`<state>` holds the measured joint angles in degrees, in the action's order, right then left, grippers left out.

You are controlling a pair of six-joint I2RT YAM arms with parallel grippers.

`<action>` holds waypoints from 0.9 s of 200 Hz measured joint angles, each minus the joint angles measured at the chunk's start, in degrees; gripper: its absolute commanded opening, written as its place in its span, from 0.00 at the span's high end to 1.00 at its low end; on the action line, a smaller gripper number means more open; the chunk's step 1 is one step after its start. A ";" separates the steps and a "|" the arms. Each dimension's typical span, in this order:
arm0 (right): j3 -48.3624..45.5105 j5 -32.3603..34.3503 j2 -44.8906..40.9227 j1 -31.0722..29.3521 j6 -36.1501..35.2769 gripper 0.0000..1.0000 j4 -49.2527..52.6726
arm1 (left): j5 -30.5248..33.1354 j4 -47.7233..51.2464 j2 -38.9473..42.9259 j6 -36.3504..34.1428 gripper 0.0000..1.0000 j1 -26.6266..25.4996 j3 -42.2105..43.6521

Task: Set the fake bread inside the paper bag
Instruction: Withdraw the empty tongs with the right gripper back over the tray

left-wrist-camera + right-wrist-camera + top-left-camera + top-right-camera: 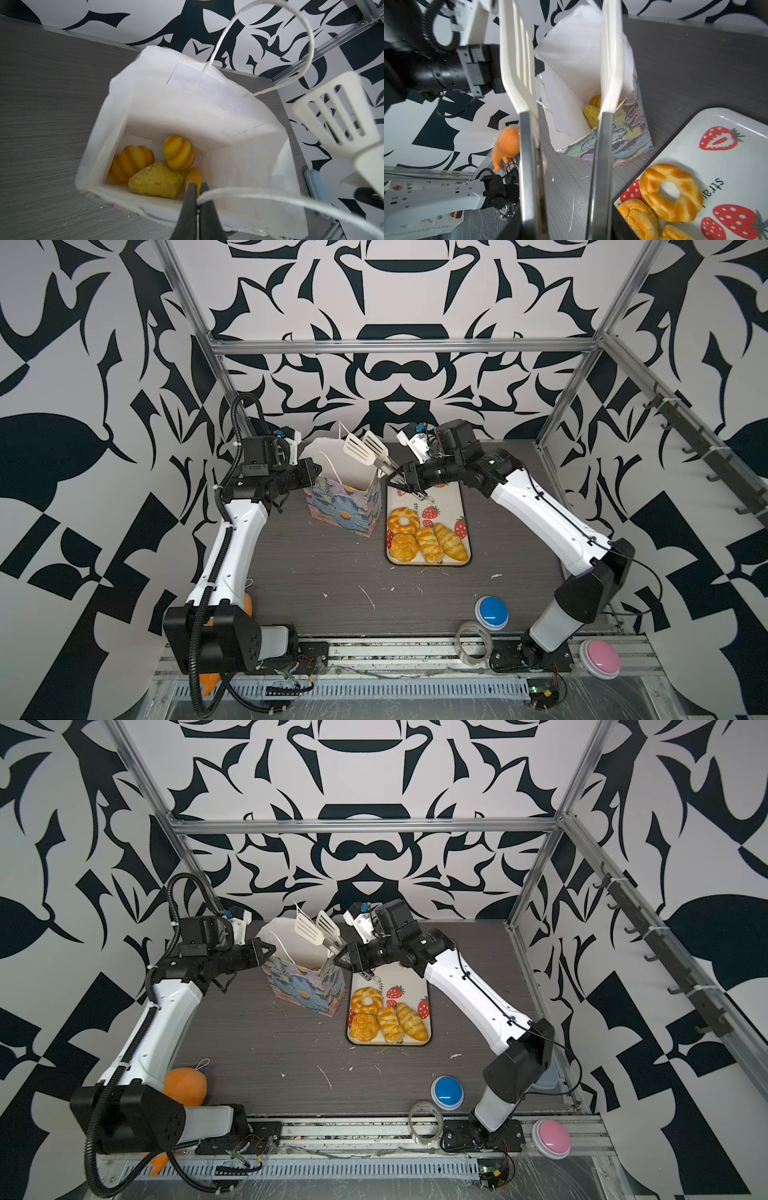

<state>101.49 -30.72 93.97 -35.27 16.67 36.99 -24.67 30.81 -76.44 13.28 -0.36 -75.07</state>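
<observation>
Both top views: the flower-printed paper bag stands beside a cream strawberry-printed tray bearing four golden toy pastries; the right gripper clasps white-bladed metal tongs. Left wrist view: four more toy pastries on the bag's floor, left gripper pinched on its white cord handle. Right wrist view: tong blades apart above the bag's mouth.

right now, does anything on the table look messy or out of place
White flecks litter the table near the tray; an orange plush toy lies at the table's left edge, away from everything else.
</observation>
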 measured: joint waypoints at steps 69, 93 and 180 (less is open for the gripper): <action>-1.97 1.36 -6.84 7.15 -0.31 0.51 0.52 | -0.04 -0.02 0.00 0.02 0.98 0.02 0.00; -4.85 1.38 -7.80 9.07 -0.09 0.51 0.79 | -0.04 -0.07 0.00 0.02 0.98 0.02 0.02; -13.53 0.90 -8.55 14.36 1.68 0.52 1.42 | -0.04 -0.15 0.00 0.04 0.98 0.02 0.09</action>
<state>87.96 -29.82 85.43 -20.91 18.35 38.41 -24.71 30.65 -76.44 13.32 -0.34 -74.98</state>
